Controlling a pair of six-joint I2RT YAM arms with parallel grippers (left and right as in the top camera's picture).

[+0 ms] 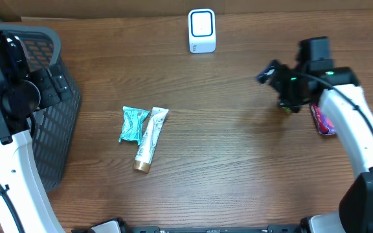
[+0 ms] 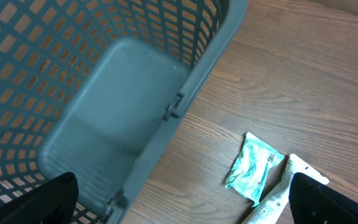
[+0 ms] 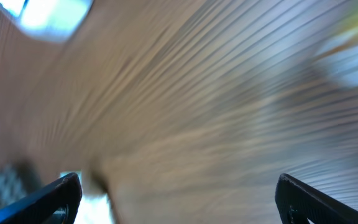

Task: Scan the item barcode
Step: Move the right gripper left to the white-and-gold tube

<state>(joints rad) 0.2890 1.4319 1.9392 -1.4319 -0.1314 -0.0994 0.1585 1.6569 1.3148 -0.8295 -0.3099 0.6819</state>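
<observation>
The white and blue barcode scanner (image 1: 201, 30) stands at the table's far edge. A teal packet (image 1: 133, 124) and a white tube with a gold cap (image 1: 150, 139) lie side by side left of centre; the packet (image 2: 254, 168) and the tube (image 2: 277, 196) also show in the left wrist view. A purple and red packet (image 1: 322, 120) lies flat at the right, beside the right arm. My right gripper (image 1: 276, 87) hovers open just left of it, holding nothing; its wrist view (image 3: 179, 199) is motion-blurred. My left gripper (image 2: 182, 205) is open and empty over the basket's edge.
A grey plastic mesh basket (image 1: 57, 123) occupies the left side of the table, its rim (image 2: 185, 93) close under the left gripper. The left arm (image 1: 8, 97) sits over it. Bare wood lies between the tube and the right arm.
</observation>
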